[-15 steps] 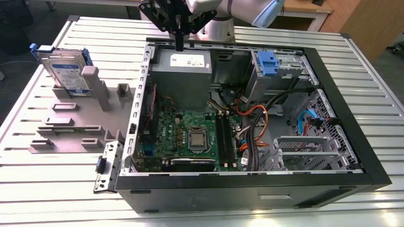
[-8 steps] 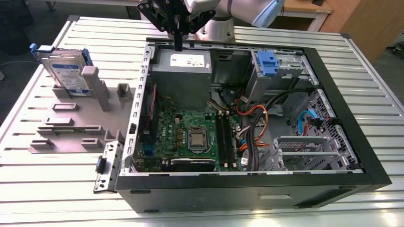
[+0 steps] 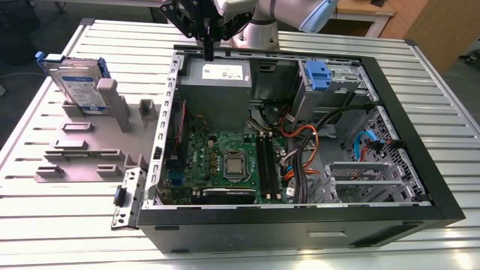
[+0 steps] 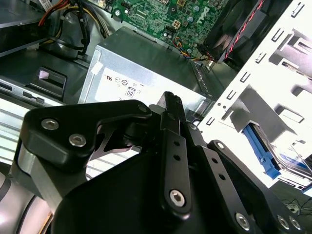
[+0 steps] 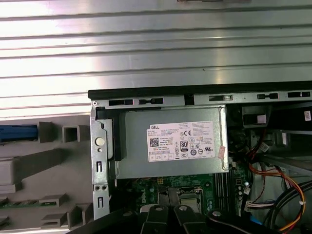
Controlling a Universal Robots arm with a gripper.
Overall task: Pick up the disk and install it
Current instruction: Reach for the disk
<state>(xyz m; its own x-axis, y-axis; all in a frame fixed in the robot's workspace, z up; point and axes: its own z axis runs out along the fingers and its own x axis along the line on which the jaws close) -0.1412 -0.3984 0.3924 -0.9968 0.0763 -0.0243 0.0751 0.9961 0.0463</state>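
Approach stage; pick-up not begun. The tool (image 3: 208, 52), apparently closed and empty, hangs over the power supply (image 3: 217, 79) inside the open computer case (image 3: 300, 216). The disk (image 3: 77, 84) stands upright in a grey rack (image 3: 82, 146) on the desk (image 3: 45, 236), well apart toward the exterior view's left. Grasping it calls for spread jaws.

In the exterior view, my slatted silver table (image 3: 60, 225) carries an open black computer case (image 3: 285, 222) at centre and right, and a grey moulded fixture (image 3: 82, 151) at left.
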